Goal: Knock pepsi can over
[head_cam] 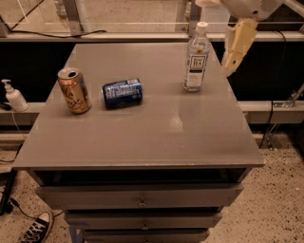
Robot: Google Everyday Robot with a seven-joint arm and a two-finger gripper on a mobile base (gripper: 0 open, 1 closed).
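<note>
Hanging from a cropped arm [249, 5], claw [232, 61] hovers right of bottle [195, 59].

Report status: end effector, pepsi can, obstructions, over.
End effector high, past table right edge, by the bottle. Pepsi can lying on its side, apart from upright gold can. Bottle stands right of them.

Two cans [74, 90] [122, 92], one bottle [196, 59], one table [190, 137], one end effector [231, 64] near the bottle.
</note>
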